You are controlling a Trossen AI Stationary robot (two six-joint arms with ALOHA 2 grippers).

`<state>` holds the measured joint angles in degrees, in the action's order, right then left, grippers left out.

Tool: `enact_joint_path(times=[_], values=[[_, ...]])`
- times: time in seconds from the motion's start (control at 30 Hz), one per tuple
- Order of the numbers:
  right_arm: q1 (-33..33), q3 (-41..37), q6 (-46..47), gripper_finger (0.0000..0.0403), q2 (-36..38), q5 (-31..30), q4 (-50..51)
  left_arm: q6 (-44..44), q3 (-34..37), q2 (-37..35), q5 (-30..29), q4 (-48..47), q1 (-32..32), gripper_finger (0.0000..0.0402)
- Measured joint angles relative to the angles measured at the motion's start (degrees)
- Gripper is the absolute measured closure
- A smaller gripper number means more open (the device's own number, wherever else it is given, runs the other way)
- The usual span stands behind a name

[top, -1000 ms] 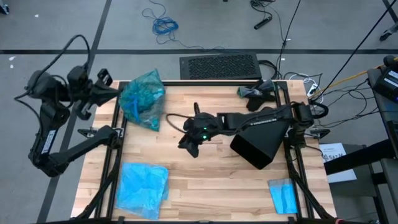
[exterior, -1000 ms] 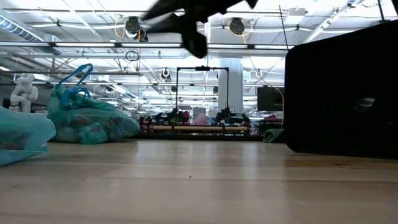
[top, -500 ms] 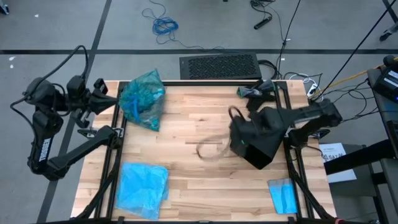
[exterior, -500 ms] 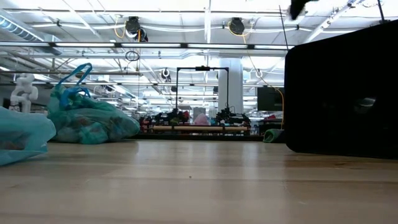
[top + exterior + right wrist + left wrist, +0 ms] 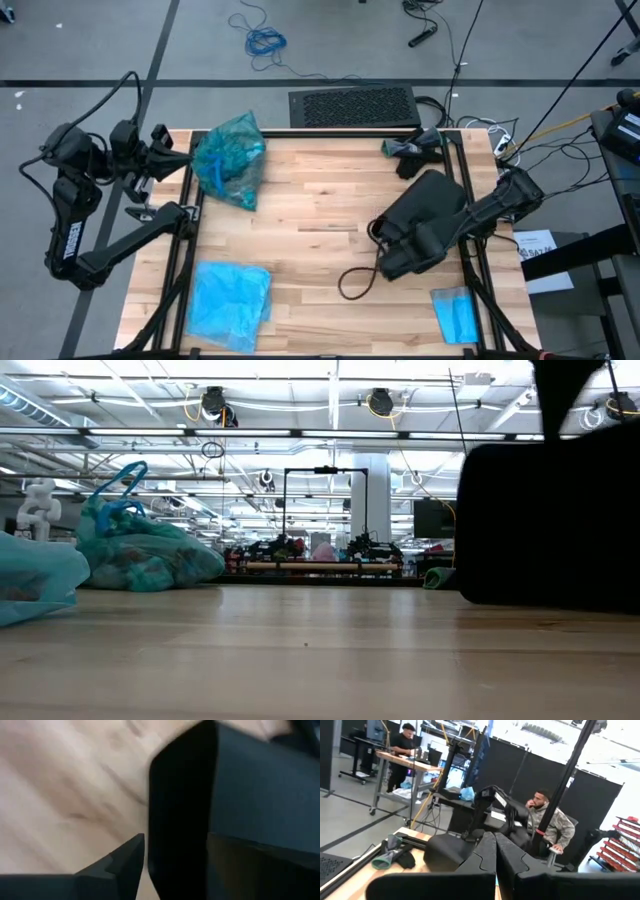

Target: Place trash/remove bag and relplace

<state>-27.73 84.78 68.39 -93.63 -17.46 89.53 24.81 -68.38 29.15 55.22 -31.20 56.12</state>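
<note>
I see my right end effector (image 5: 397, 262) straddling the black bin's (image 5: 432, 202) rim, fingers apart, at 4 o'clock on the counter (image 5: 310, 200); left end effector (image 5: 172, 152) closed, parked at 10.

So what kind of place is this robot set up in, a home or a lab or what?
Most likely a robotics lab or open workshop floor. The low view looks past the wooden table into a hall with exposed ceiling pipes and strip lights, and the left wrist view shows a person seated among workbenches and black partitions.
</note>
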Motion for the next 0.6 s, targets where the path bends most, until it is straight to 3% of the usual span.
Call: enact_joint_path(times=[0.1, 0.2, 0.4, 0.6], values=[[-0.1, -6.8, 7.0, 0.0197, 0.0, 1.5, 1.9, 0.3, 0.0, 0.0, -0.5, 0.0, 0.0, 0.0401], [-0.4, -10.9, 13.1, 0.023, -0.2, 1.0, 1.8, 1.6, 0.0, 0.0, -0.8, 0.0, 0.0, 0.0401], [-1.5, -11.5, 14.8, 0.0384, 0.7, 2.1, -0.4, 1.9, 0.0, 0.0, -1.6, 0.1, 0.0, 0.0401], [-1.9, -11.4, 17.8, 0.0401, 3.6, 1.4, 0.2, 1.8, 0.0, 0.0, -2.9, 0.2, 0.0, 0.0402]])
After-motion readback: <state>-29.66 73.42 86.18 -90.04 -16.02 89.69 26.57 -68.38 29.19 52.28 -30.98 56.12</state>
